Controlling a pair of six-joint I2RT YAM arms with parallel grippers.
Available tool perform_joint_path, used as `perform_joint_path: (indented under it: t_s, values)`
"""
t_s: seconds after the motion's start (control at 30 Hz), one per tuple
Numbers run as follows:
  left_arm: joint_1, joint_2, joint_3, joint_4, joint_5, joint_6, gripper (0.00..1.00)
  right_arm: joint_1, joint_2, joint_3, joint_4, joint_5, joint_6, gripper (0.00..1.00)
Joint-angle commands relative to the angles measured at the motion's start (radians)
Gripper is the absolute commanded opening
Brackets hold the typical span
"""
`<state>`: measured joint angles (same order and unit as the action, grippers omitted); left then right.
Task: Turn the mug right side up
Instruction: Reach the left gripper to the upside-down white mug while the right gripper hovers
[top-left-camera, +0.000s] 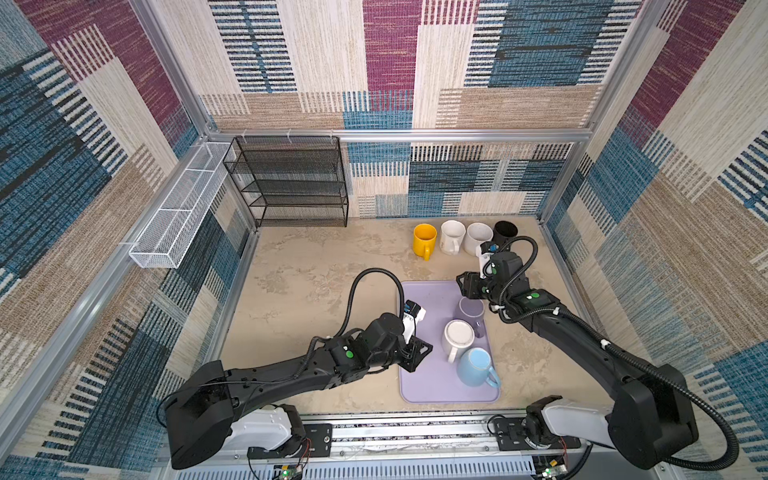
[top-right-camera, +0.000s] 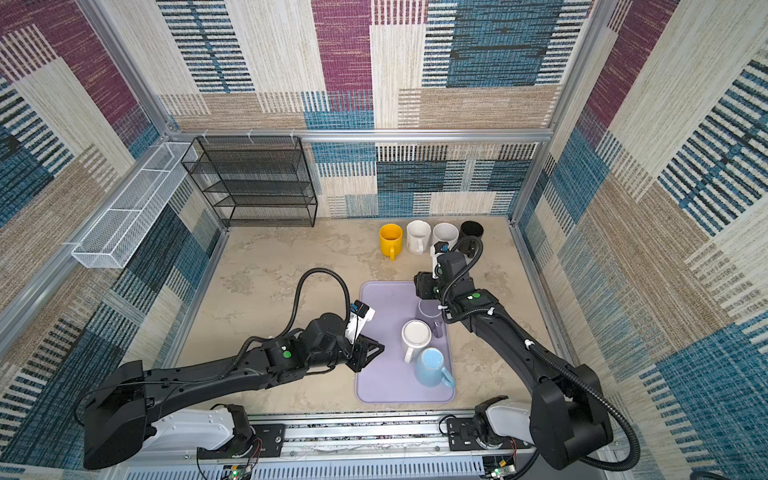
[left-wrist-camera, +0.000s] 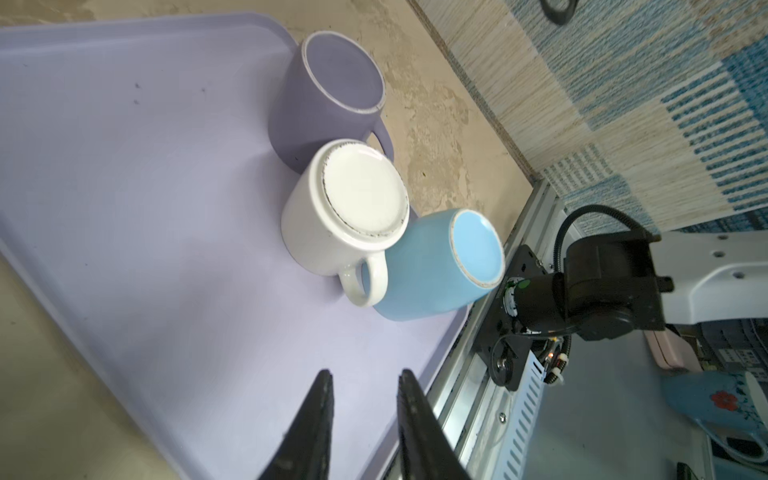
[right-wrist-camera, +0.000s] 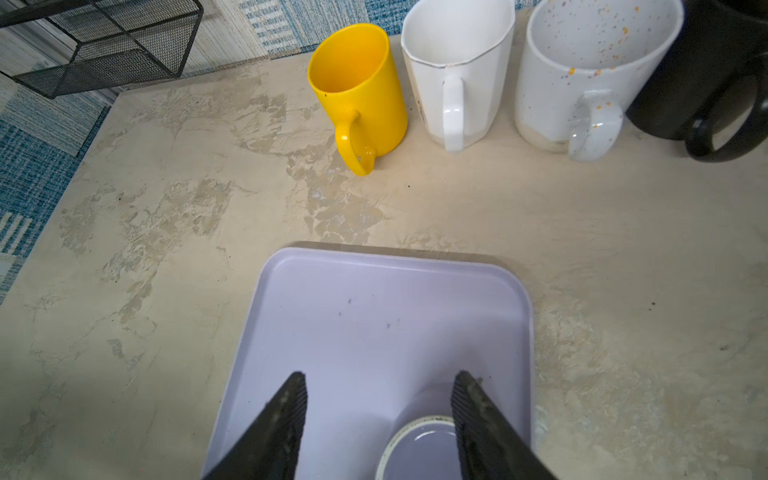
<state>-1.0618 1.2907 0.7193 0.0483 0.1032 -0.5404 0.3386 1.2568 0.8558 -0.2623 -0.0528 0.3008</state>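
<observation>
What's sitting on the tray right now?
Three mugs stand base-up on the tray: a purple mug, a white mug and a blue mug, close together. Their insides are hidden.

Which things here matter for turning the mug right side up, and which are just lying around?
For the job: purple mug, upturned white mug, blue mug, all bottom-up on the lavender tray; right gripper, jaws open by the purple mug; left gripper.
Lying about: yellow mug, plain white mug, speckled mug, black mug, all upright; mesh shelf; wire basket.
</observation>
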Motion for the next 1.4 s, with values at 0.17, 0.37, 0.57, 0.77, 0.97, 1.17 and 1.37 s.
perform_joint_path:
  t_s: [0.17, 0.37, 0.57, 0.77, 0.97, 1.17, 1.37]
  values:
    - [-0.099, 0.145, 0.169, -0.138, -0.155, 0.035, 0.27, -0.005, 0.007, -0.014, 0.053, -0.026, 0.022, 0.57]
    - [-0.137, 0.259, 0.308, -0.25, -0.234, 0.022, 0.26, -0.009, 0.008, -0.023, 0.054, -0.028, 0.018, 0.57]
    - [-0.153, 0.365, 0.411, -0.309, -0.286, -0.007, 0.26, -0.011, 0.01, -0.042, 0.063, -0.027, 0.015, 0.57]
    - [-0.159, 0.458, 0.496, -0.371, -0.301, -0.008, 0.26, -0.013, 0.012, -0.063, 0.069, -0.028, 0.015, 0.57]
    - [-0.162, 0.501, 0.539, -0.396, -0.313, -0.006, 0.27, -0.018, 0.01, -0.08, 0.08, -0.032, 0.012, 0.57]
    - [-0.163, 0.532, 0.569, -0.404, -0.293, -0.005, 0.28, -0.02, 0.011, -0.085, 0.079, -0.032, 0.01, 0.57]
    - [-0.164, 0.557, 0.588, -0.426, -0.304, -0.004, 0.29, -0.023, 0.006, -0.083, 0.073, -0.032, 0.008, 0.57]
